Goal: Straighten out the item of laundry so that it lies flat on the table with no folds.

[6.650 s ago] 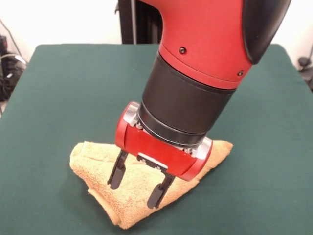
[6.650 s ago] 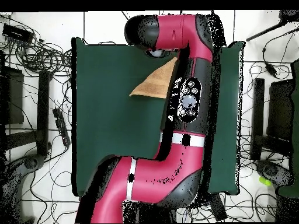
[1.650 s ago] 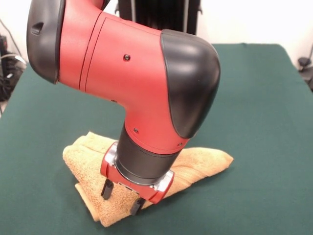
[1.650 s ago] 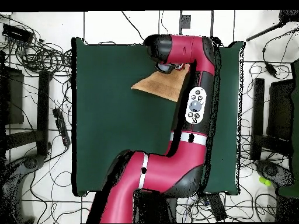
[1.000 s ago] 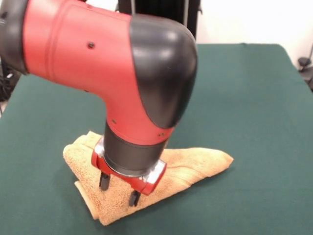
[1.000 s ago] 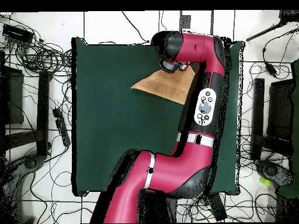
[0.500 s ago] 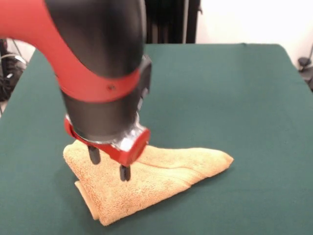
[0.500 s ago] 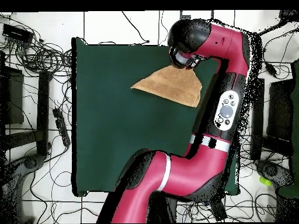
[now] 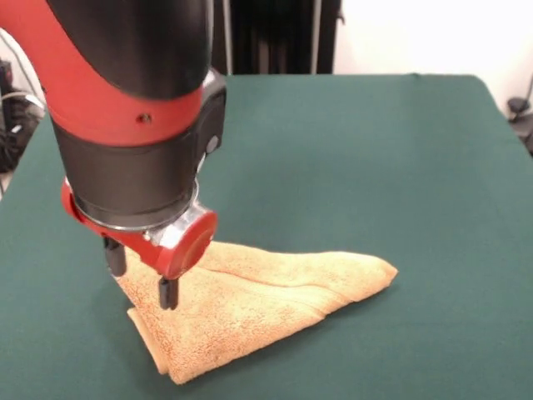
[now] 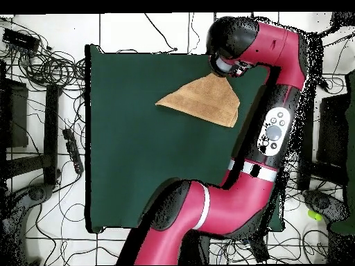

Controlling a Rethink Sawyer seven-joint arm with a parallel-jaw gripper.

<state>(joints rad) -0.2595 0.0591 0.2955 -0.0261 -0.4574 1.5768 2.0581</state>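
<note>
The orange-yellow towel (image 9: 258, 304) lies folded into a rough triangle on the green table (image 9: 375, 150), near its front edge. A fold ridge runs across it toward its right tip. My gripper (image 9: 141, 279) is open and empty, with both fingers pointing down over the towel's left corner. One fingertip (image 9: 167, 297) is over the cloth and the other (image 9: 114, 263) is at the towel's left edge. They do not touch it. In the overhead view the towel (image 10: 200, 102) shows as a triangle, and the arm's wrist (image 10: 229, 45) covers its upper right corner and hides the gripper.
The arm's body (image 10: 274, 131) runs along the right side of the table (image 10: 132, 152) in the overhead view. Cables and equipment (image 10: 41, 69) lie on the floor around the table. The black pedestal (image 9: 275, 37) stands behind the table's far edge.
My gripper has moved left across the towel in the front view, from its middle to its left corner, and stays open. The towel has kept its folded shape over the last second.
</note>
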